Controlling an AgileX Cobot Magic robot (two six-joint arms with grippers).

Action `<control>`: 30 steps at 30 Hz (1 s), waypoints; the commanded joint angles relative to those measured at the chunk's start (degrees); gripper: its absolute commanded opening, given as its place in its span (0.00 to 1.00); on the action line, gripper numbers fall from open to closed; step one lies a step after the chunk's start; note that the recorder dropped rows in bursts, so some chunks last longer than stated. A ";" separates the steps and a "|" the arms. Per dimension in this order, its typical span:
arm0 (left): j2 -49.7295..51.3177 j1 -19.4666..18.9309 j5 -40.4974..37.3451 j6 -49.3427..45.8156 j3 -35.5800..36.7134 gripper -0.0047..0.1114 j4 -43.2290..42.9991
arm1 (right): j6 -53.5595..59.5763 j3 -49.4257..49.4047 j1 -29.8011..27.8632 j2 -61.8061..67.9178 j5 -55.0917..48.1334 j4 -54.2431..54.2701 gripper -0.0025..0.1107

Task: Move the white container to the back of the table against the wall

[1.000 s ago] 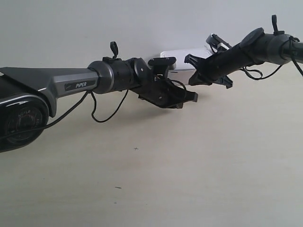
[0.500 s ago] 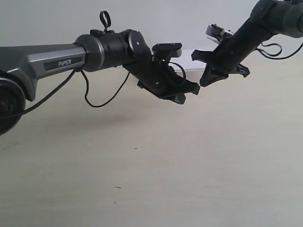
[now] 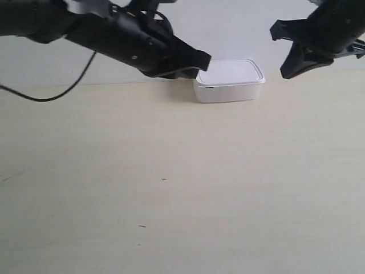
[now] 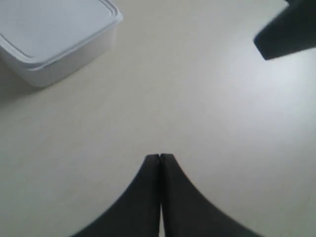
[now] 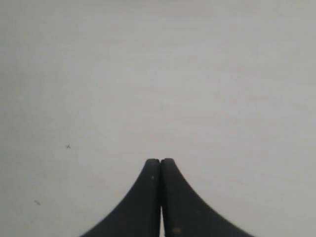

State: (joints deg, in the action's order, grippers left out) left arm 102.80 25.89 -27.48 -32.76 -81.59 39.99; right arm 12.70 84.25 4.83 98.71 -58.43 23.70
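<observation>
Sitting lidded, contents hidden, the white container [image 3: 229, 80] rests on the table [image 3: 182, 188] beside the wall [image 3: 57, 57]; left gripper [image 4: 159, 157] and right gripper [image 5: 160, 160] both show jaws pressed together, empty.

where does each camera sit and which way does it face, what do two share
Exterior view: off the arms, facing the wall across the table; shows the white container, the arm at the exterior view's left and the arm at the exterior view's right.
Left wrist view: on the left arm, looking down at table and white container; shut left gripper shows.
Right wrist view: on the right arm, looking down at table; shut right gripper shows.
Shared: white container, in exterior and left wrist.
</observation>
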 commanded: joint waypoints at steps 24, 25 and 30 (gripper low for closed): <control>-82.12 -3.27 50.16 -7.38 73.06 0.04 2.55 | 2.77 -67.89 -0.18 -77.09 49.09 2.25 0.02; -81.22 -3.27 51.14 -7.38 73.26 0.04 2.55 | 2.65 -68.77 -0.18 -75.54 53.08 2.25 0.02; -80.90 -3.27 49.47 -7.38 73.26 0.04 2.55 | 2.65 -68.77 -0.18 -74.69 52.27 2.25 0.02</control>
State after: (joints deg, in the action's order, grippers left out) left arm 21.58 22.85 21.70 -40.10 -8.67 42.23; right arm 14.83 15.59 4.83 23.80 -6.98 25.90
